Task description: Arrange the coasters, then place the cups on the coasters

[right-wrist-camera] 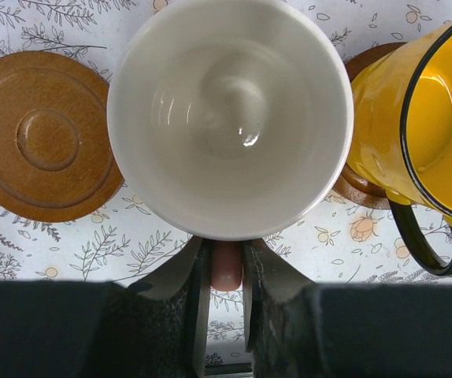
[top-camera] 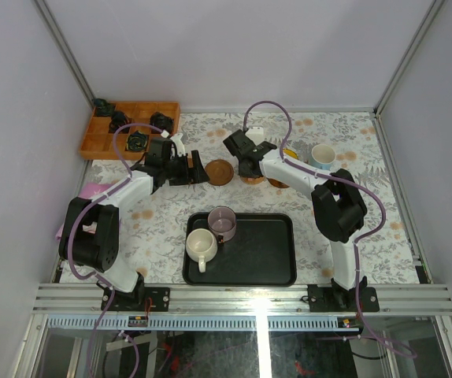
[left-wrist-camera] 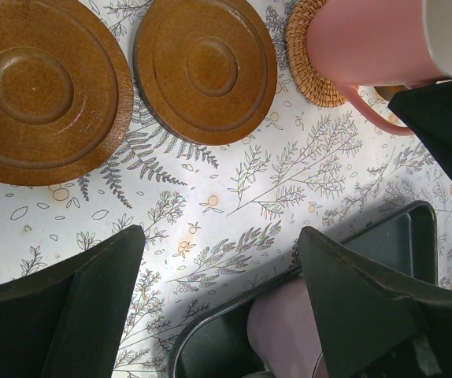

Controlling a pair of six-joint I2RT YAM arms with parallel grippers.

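Note:
My right gripper (right-wrist-camera: 226,252) is shut on the handle of the pink cup (right-wrist-camera: 230,118), which stands on a woven coaster (left-wrist-camera: 309,55). Beside it a yellow cup (right-wrist-camera: 415,118) sits on a brown coaster (right-wrist-camera: 360,189), and a bare brown coaster (right-wrist-camera: 45,134) lies on its other side. The light blue cup (top-camera: 323,156) stands at the far right. My left gripper (left-wrist-camera: 222,299) hangs open above the cloth, with two brown coasters (left-wrist-camera: 33,87) (left-wrist-camera: 206,67) lying ahead of it. The cream cup (top-camera: 202,246) and mauve cup (top-camera: 224,223) stand in the black tray (top-camera: 277,260).
A wooden compartment box (top-camera: 104,142) with black items sits at the back left corner. A pink object (top-camera: 90,191) lies by the left arm. The enclosure walls close in on both sides and the back.

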